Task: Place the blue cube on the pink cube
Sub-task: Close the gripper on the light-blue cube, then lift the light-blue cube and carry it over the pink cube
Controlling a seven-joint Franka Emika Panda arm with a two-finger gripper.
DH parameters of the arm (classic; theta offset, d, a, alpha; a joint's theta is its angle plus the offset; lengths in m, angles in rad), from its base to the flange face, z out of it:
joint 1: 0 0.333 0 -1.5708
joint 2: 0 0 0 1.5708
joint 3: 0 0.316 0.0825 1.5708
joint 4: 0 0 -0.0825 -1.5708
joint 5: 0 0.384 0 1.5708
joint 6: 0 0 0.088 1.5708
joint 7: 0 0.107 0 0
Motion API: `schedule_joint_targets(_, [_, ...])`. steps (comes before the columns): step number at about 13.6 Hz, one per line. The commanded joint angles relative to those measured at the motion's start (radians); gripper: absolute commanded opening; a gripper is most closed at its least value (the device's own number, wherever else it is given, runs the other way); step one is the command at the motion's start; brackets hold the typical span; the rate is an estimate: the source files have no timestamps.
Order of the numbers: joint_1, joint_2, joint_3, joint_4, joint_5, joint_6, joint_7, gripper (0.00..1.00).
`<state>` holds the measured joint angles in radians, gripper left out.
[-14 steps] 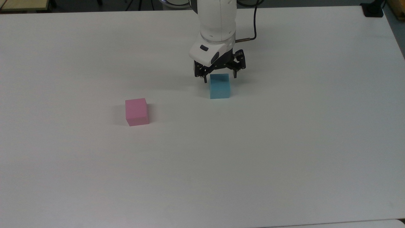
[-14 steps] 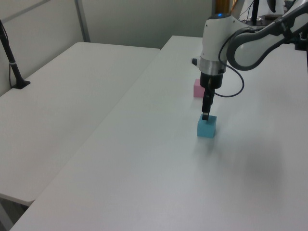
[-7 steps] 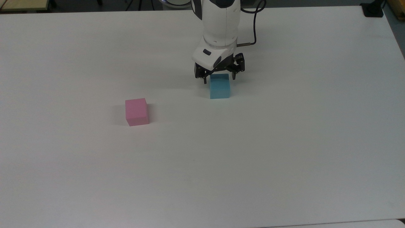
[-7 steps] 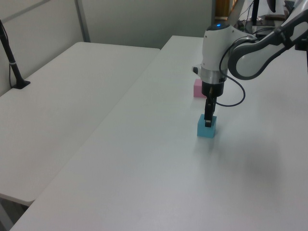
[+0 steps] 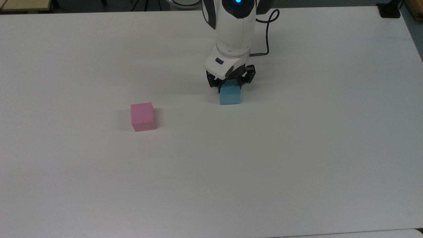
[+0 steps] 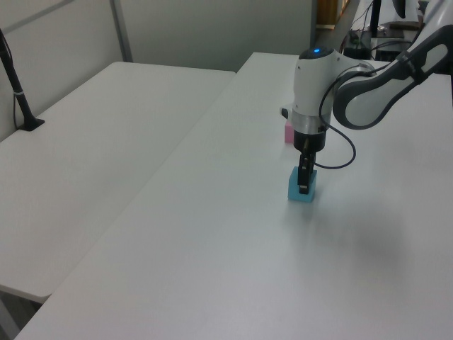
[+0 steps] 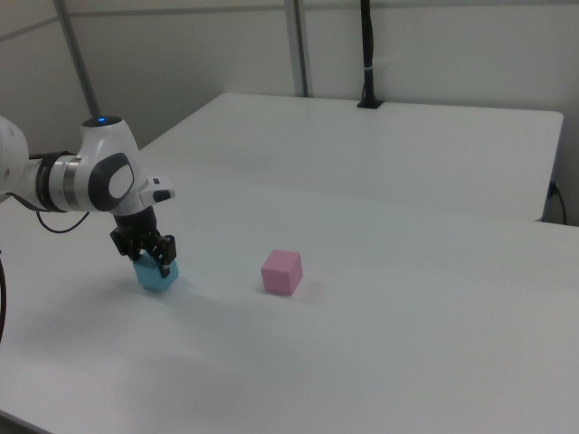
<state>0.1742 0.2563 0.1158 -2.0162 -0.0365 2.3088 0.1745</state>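
Top view: blue cube (image 5: 230, 96) resting on white tabletop (image 5: 297, 148), just below center-top, with gripper (image 5: 230, 83) lowered straight over it from the white arm (image 5: 235, 26); jaws drawn in against the cube's two sides, one on the top view's left and one on the top view's right, closed on it by the look of things, though actual contact at the pads too small to confirm. Pink cube (image 5: 142, 116) sitting alone on the tabletop, well apart, toward the top view's lower left of the blue one. Black cable (image 5: 268, 29) looping off the wrist. Left view: blue cube (image 6: 301, 190) flat on the tabletop (image 6: 212, 248), gripper (image 6: 304, 183) down over its upper half, a dark finger (image 6: 304, 180) overlapping the near face; pink cube (image 6: 289, 132) farther back, partly hidden behind the arm (image 6: 313, 92). Second tabletop (image 6: 92, 142) adjoining on the left view's left. Right view: blue cube (image 7: 156, 274) on the tabletop (image 7: 362, 362) near the right view's left edge, gripper (image 7: 152, 255) clamped around its top, cube's underside seemingly on the surface; pink cube (image 7: 281, 271) well apart toward the right view's right, upright, untouched.
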Motion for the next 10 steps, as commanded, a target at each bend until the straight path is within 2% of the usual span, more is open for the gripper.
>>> schedule_joint_targets(1, [-0.002,-0.032,-0.001,0.010,-0.020,0.003,0.057,0.45])
schedule_joint_targets(5, [-0.021,-0.089,-0.002,0.017,-0.020,-0.035,0.047,0.45])
schedule_joint_targets(6, [-0.034,-0.101,-0.002,0.042,-0.020,-0.082,0.043,0.45])
schedule_joint_targets(8, [-0.053,-0.107,-0.007,0.146,-0.022,-0.275,0.011,0.45])
schedule_joint_targets(10, [-0.082,-0.109,-0.012,0.227,-0.022,-0.394,-0.061,0.44])
